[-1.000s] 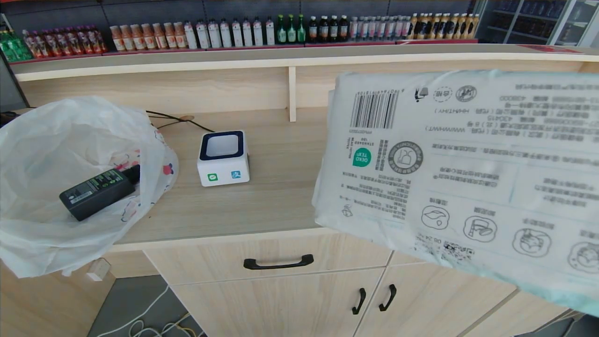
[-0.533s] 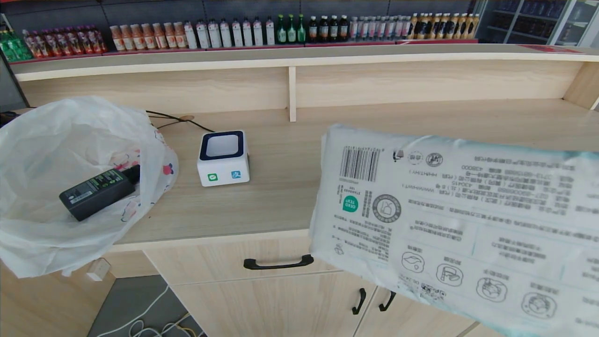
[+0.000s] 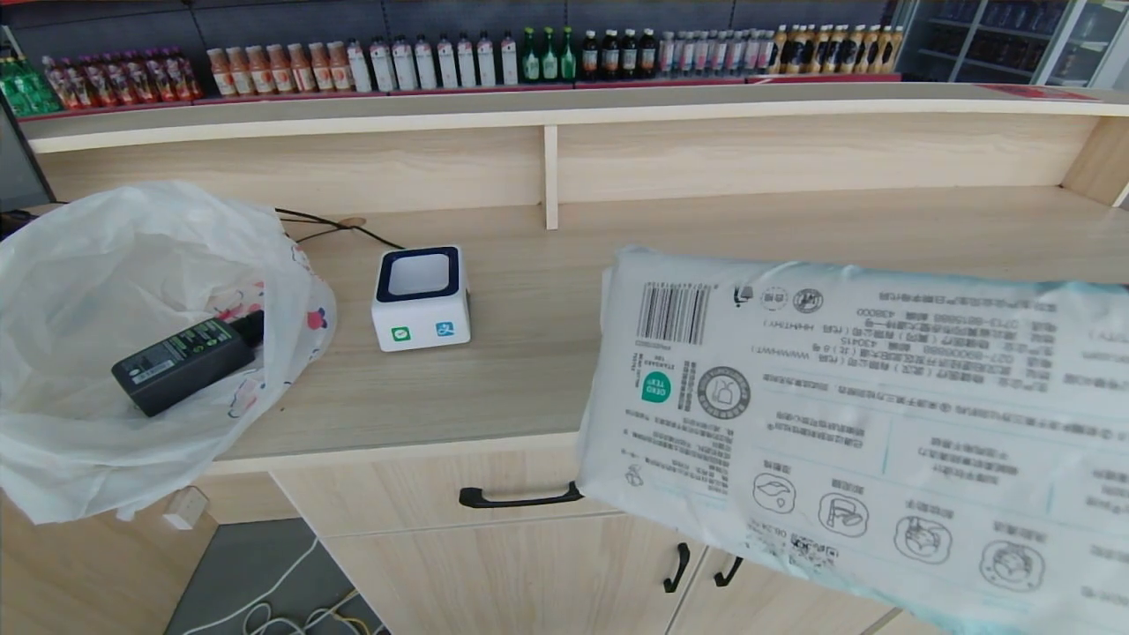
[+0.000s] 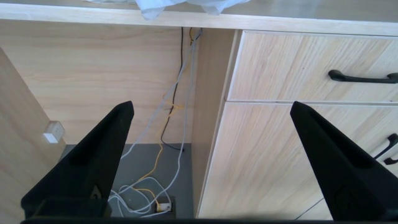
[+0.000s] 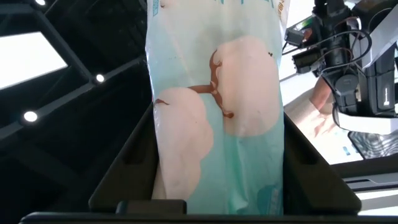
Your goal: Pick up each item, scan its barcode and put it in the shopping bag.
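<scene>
Package (image 3: pixel 864 423), barcode facing up, hangs right of scanner (image 3: pixel 421 298), apart from it.

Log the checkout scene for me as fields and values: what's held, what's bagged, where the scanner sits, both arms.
Held item: soft pack, in right end effector, held up at the counter's right
Barcode: facing the head camera
Scanner: white cube on counter, left of pack
Shopping bag: open, counter's left end
Bagged: black adapter
Left end effector: open, empty, below counter
</scene>
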